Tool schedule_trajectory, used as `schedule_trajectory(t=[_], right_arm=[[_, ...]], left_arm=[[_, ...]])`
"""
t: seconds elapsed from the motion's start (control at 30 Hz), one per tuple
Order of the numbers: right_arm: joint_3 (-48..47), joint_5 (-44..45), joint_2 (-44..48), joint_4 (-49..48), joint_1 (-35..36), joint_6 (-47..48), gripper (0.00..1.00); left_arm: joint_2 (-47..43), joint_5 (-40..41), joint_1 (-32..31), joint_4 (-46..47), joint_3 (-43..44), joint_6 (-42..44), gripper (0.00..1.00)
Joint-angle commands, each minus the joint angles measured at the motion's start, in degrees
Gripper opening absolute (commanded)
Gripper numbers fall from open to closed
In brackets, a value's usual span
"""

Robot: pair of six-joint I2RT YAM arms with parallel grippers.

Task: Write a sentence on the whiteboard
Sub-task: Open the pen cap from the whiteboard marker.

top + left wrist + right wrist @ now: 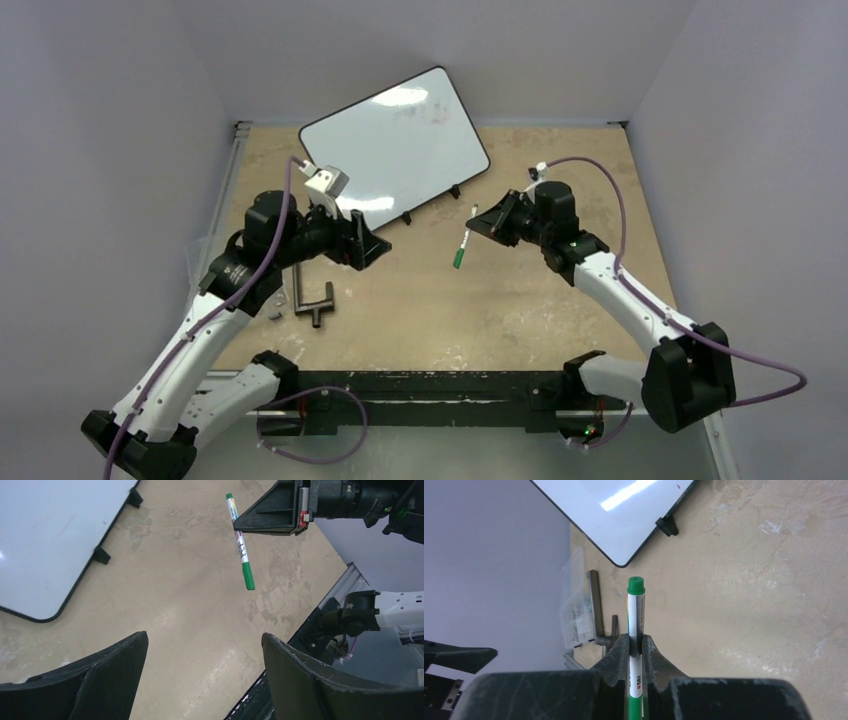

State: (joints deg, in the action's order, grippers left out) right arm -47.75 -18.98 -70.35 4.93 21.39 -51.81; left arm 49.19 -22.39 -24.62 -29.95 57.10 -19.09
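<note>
- whiteboard (45, 545): left wrist view crops it at top and left edges; right wrist view at top.
- faint marks (437, 116) on it, top view: too small to read.
- green marker (635, 615): barrel print unreadable; lower end buried between right gripper (636, 640) jaws, cut by bottom edge.
- clear box (574, 605) contents: blurred.

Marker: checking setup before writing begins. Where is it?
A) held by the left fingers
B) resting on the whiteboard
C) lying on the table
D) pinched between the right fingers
D: the right wrist view shows the green marker pinched between the right fingers; the left fingers are open.
</note>
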Motion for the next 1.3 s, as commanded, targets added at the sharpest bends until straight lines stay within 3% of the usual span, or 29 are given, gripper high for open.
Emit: schedule_trajectory(t=[0.0,0.3,0.5,0.83,0.97,1.07,1.17,1.27], right_arm=[[3.02,1.00,6.68,-9.77,0.07,-8.81,0.00],[5.38,5.69,15.17,-12.59,0.11,-16.70,0.00],[4.13,6.06,17.05,-11.26,0.10,-18.85,0.00],[4.67,5.93,19.08,-13.28,0.15,-21.13,0.00],[5.25,5.80,19.45,-14.61,0.14,-21.97,0.00],[5.47,5.59,19.46,-15.18,0.12,-22.17,0.00],[5.91,4.86,19.46,-16.38,0.08,-22.27,0.00],[6.60,2.20,19.27,-19.46,0.14,-20.87,0.00]], left_arm=[[2.86,2.79,-7.05,10.28,-1.15,-5.20,0.83],[11.52,7.29,-20.68,27.28,-1.55,-5.25,0.72],[16.91,8.51,-23.10,37.40,-0.50,-6.05,0.70],[23.29,7.19,-23.94,44.02,1.29,-8.59,0.54],[23.79,6.45,-24.06,46.47,0.91,-9.36,0.31],[23.83,6.41,-24.16,47.52,0.74,-9.45,0.20],[23.93,6.88,-24.18,47.59,0.92,-9.37,0.01],[23.41,6.99,-24.18,46.29,1.39,-8.82,0.00]])
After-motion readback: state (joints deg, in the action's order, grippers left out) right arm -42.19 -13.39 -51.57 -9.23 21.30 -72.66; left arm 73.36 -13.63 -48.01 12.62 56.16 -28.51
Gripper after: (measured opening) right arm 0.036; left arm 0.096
